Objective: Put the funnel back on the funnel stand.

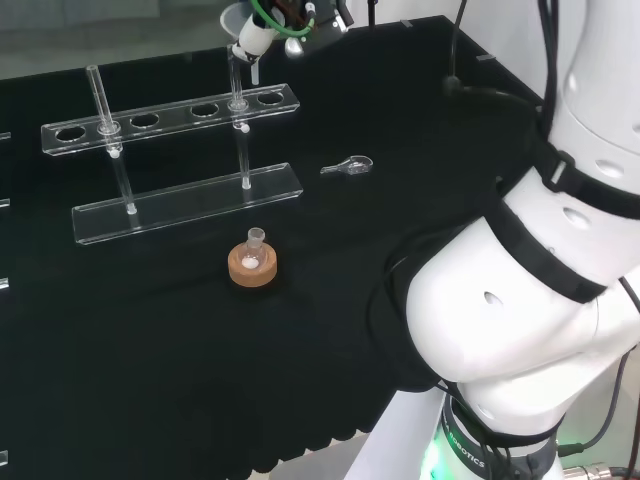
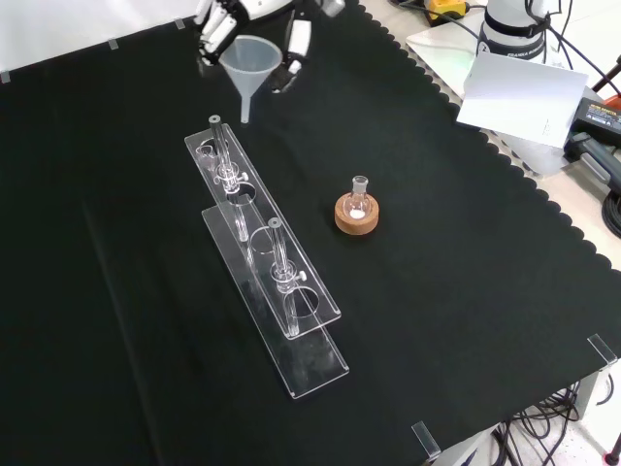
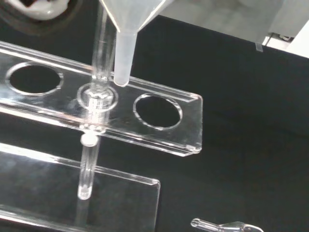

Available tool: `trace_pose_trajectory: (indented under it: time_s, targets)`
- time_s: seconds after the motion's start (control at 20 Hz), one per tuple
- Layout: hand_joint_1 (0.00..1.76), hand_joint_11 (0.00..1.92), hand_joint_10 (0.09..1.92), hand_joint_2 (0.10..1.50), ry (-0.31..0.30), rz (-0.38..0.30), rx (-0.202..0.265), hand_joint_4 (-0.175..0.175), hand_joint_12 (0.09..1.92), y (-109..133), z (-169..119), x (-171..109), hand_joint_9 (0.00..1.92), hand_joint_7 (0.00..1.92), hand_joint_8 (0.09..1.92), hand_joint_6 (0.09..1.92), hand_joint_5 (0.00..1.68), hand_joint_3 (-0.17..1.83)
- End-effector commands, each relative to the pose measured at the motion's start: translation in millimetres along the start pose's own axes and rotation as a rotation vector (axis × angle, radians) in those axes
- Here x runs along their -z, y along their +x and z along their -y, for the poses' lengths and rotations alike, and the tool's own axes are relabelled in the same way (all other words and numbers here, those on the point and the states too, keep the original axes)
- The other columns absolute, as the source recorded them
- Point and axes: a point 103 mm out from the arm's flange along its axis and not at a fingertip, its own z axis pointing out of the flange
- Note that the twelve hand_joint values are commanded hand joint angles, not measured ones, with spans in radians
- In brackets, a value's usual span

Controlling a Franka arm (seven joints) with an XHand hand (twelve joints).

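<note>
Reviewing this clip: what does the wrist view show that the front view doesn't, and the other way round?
Wrist view alone: the funnel stem's tip hangs above the funnel stand, beside the upright rod and not over the end hole; a small clear glass scoop lies on the cloth.

Front view alone: the hand with fingers curled round the funnel's cone at the view's top, the stand's whole length with both tiers, and a small round flask on a cork ring to the stand's right.

Both: the funnel is lifted clear of the stand, not yet seated.
</note>
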Motion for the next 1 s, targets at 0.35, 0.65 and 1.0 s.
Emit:
trace_pose_trajectory:
  time_s: [0.35, 0.65, 1.0]
  targets:
    - [0.83, 0.87, 0.24, 0.76, 0.035, -0.005, -0.016, 0.022, 1.09, -33.4, -40.7, -40.8, 1.20, 0.82, 0.59, 0.70, 0.89, 0.48]
    - [0.83, 0.88, 0.23, 0.76, 0.024, -0.034, 0.000, 0.017, 1.08, -28.1, -45.5, -47.1, 1.21, 0.81, 0.59, 0.70, 0.89, 0.48]
    - [0.83, 0.89, 0.22, 0.76, 0.026, -0.022, -0.002, 0.013, 1.07, -32.2, -49.9, -53.1, 1.21, 0.81, 0.59, 0.70, 0.89, 0.48]
